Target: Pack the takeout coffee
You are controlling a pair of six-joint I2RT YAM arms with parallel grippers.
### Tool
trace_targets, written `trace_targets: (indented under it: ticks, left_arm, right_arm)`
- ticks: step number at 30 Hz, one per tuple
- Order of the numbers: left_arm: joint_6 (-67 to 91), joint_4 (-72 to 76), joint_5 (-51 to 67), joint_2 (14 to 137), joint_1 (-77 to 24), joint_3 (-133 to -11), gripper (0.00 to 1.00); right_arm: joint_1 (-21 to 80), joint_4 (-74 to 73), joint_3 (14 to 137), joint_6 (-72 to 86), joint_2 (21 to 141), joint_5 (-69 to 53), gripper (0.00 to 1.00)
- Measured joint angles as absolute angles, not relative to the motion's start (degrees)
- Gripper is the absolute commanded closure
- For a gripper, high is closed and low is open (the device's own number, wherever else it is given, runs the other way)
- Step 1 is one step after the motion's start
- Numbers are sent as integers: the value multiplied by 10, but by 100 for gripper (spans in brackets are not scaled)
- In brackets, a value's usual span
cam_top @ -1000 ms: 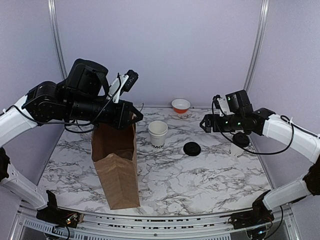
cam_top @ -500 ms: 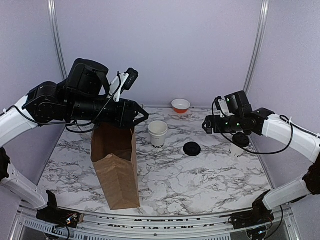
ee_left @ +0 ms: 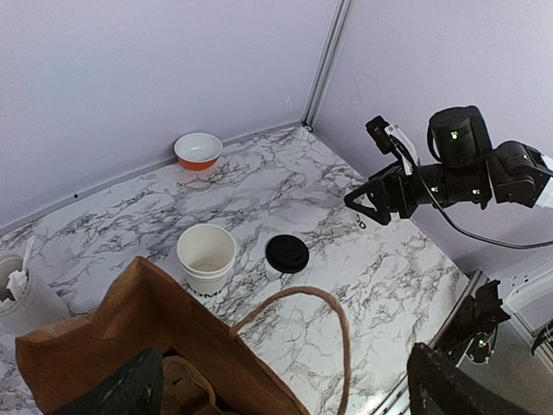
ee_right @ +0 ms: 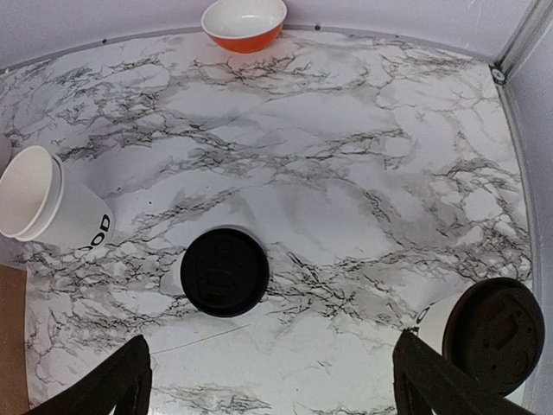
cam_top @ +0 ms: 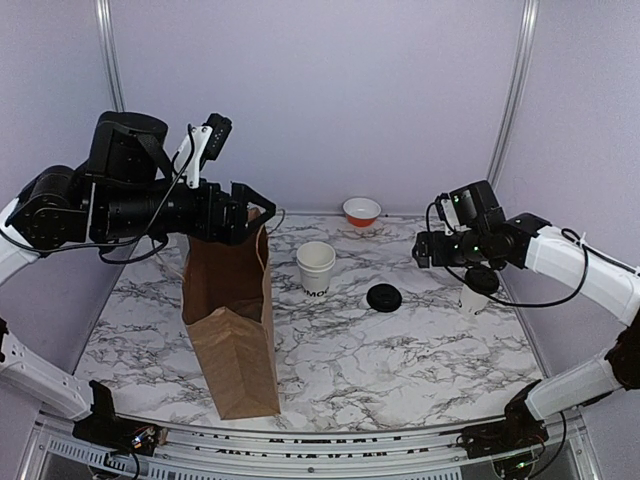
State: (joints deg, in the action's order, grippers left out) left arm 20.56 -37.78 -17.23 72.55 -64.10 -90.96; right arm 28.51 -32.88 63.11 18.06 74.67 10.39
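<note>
An open white paper cup [cam_top: 316,265] [ee_left: 206,255] [ee_right: 52,212] with dark lettering stands mid-table. A loose black lid [cam_top: 384,296] [ee_left: 287,253] [ee_right: 225,271] lies flat to its right. A second cup [cam_top: 476,288] [ee_right: 484,333] with a black lid on stands at the right, partly behind my right arm. The brown paper bag [cam_top: 232,320] [ee_left: 130,333] stands upright on the left, its mouth open. My left gripper [cam_top: 258,204] [ee_left: 281,389] hangs open just above the bag's far rim, holding nothing. My right gripper [cam_top: 425,248] [ee_right: 272,385] hovers open above the table, to the right of the loose lid.
A small orange-and-white bowl [cam_top: 361,211] [ee_left: 198,150] [ee_right: 244,22] sits at the back wall. A grey-white canister of utensils [ee_left: 26,294] stands behind the bag on the left. The bag's cord handle [ee_left: 339,328] loops free over its rim.
My left gripper has opened, let go of the bag's top and drawn back to the left. The bag stays upright. My right gripper has drifted slightly to the right.
</note>
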Motion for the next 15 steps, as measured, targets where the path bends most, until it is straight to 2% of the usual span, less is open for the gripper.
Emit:
trace_targets:
  ticks: [10, 15]
  left_arm:
    - [209, -381, -240, 666, -641, -907, 1]
    - [233, -394, -282, 633, -641, -907, 7]
  right_arm:
    - [264, -346, 639, 182, 742, 122, 6]
    - [249, -351, 639, 182, 735, 122, 6]
